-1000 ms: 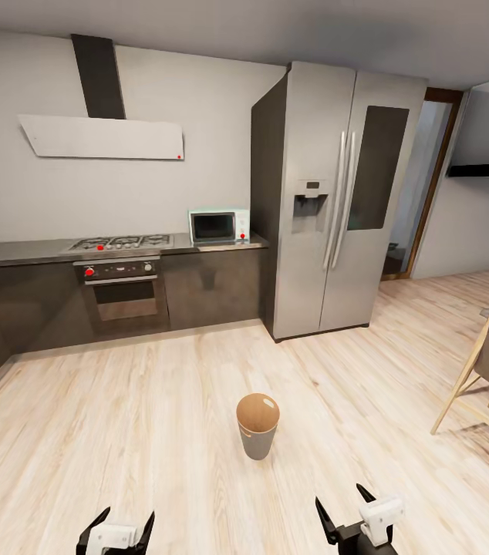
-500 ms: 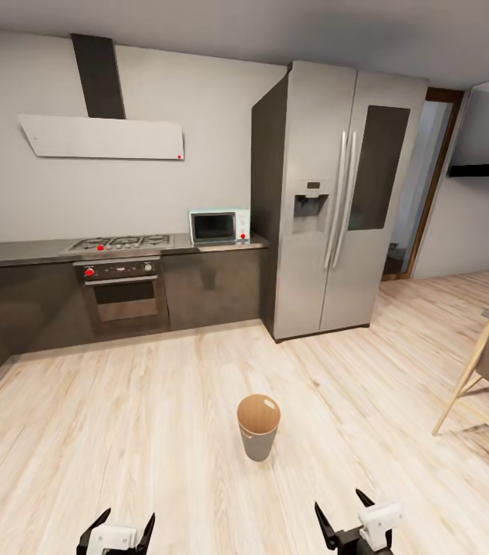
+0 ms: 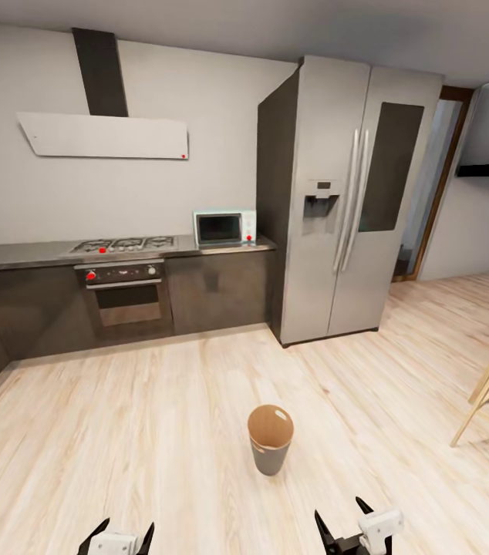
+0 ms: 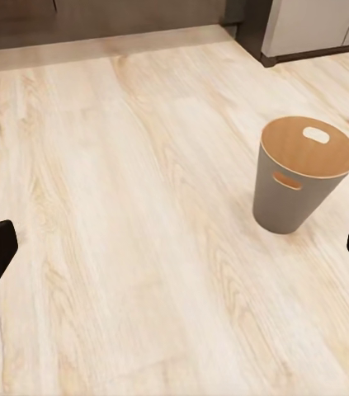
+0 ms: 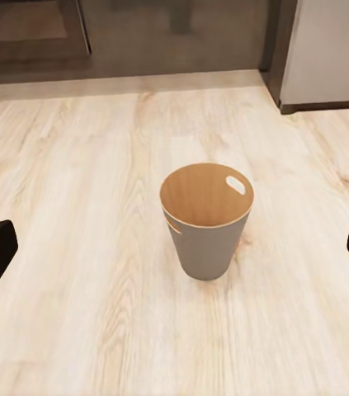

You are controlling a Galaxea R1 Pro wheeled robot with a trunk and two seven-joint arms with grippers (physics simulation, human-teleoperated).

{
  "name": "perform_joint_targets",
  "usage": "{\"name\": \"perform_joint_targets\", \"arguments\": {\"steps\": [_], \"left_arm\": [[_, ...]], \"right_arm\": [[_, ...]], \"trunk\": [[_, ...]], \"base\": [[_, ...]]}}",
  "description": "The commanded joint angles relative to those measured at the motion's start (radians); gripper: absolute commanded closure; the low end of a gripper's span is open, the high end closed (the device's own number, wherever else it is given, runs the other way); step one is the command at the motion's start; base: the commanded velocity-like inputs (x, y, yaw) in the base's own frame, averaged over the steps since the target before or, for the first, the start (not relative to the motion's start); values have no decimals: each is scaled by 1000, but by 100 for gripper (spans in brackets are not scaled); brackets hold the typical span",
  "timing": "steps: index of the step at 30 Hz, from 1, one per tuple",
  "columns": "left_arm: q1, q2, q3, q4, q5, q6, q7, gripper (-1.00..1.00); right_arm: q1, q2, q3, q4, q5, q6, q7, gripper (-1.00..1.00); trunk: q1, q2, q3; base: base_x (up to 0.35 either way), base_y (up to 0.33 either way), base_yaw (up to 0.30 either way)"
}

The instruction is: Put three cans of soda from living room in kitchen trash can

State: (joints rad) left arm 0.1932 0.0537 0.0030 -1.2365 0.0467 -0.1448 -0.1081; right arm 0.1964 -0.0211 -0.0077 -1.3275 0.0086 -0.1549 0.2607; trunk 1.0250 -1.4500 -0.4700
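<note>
On pale wood kitchen floor (image 3: 160, 432) ahead stands the small round grey, wood-lined trash bin (image 3: 271, 439), upright; left gripper (image 3: 116, 537) and right gripper (image 3: 352, 526) spread, empty; fetch cans first.

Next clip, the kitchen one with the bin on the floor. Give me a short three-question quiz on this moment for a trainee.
1. True or false: the bin stands upright on the wood floor.
2. What sits on the counter next to the fridge?
A. a kettle
B. a microwave
C. a toaster
3. Fill in: both the left gripper and the right gripper are ____, with nothing between the fingers.

Key
1. True. It stands rim up, and what shows of its brown inside holds nothing.
2. B, the microwave.
3. open.
</note>
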Motion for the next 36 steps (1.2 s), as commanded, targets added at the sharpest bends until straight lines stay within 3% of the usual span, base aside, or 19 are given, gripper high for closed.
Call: {"name": "perform_joint_targets", "arguments": {"steps": [1, 14, 36], "left_arm": [[0, 0, 0, 0, 0, 0, 0, -100], [-1, 0, 1, 9, 0, 0, 2, -100], [-1, -2, -1, 13, -4, 2, 2, -100]], "right_arm": [[0, 0, 0, 0, 0, 0, 0, -100], [0, 3, 1, 2, 0, 0, 0, -100], [-2, -2, 1, 20, 1, 1, 0, -100]], "trunk": [[0, 0, 0], [0, 0, -1], [0, 0, -31]], "base": [[64, 64, 0], [45, 33, 0], [234, 189, 0]]}}
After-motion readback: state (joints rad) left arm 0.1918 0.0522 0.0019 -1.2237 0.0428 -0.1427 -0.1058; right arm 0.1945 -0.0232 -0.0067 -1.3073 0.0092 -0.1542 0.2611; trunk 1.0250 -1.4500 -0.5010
